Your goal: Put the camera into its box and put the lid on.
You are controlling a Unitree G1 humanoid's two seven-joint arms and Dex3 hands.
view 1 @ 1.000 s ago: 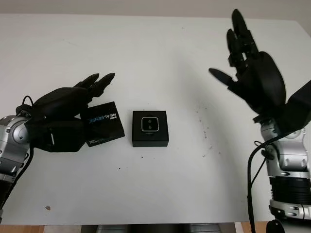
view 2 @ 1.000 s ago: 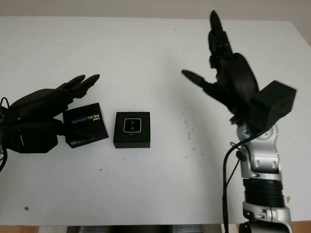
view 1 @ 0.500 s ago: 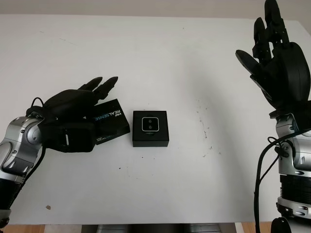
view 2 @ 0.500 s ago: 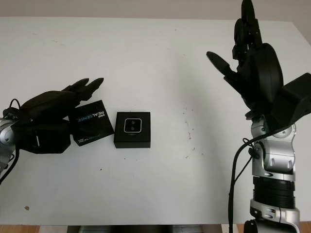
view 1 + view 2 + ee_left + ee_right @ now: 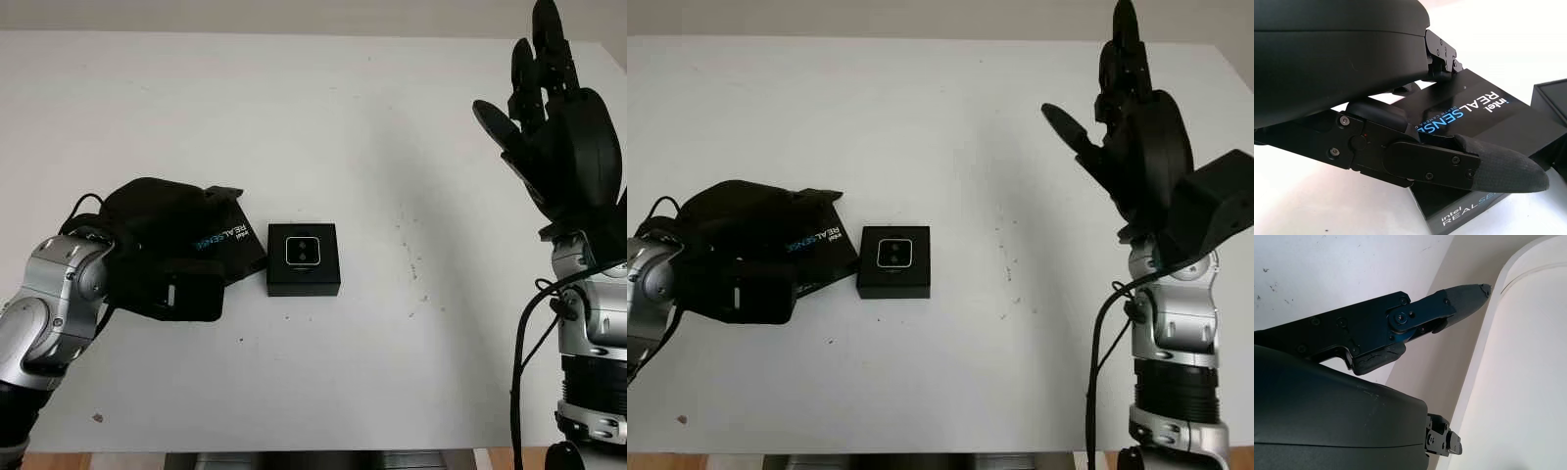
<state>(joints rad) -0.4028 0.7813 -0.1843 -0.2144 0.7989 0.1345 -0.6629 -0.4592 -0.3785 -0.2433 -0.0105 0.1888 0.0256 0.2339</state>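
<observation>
A small black box [image 5: 304, 262] sits open at the table's middle, with the square camera [image 5: 303, 251] lying inside it, face up. Just left of it is the black lid [image 5: 231, 244] printed "intel REALSENSE", tilted with its box-side edge raised. My left hand [image 5: 186, 230] covers the lid from the left and is closing on it. In the left wrist view the thumb [image 5: 1498, 169] crosses the lid's [image 5: 1474, 112] near side and the other fingers [image 5: 1442, 51] reach its far edge. At the far right my right hand [image 5: 554, 127] is raised well above the table, open.
The white table [image 5: 323, 117] carries small dark scuff marks [image 5: 411, 264] right of the box and a brown speck [image 5: 96, 418] near the front left edge. The right wrist view looks out past the table's edge [image 5: 1488, 289].
My left hand has moved right and begun to close over the lid, which has tilted and slid a little toward the box. The right hand has lifted further up and to the right.
</observation>
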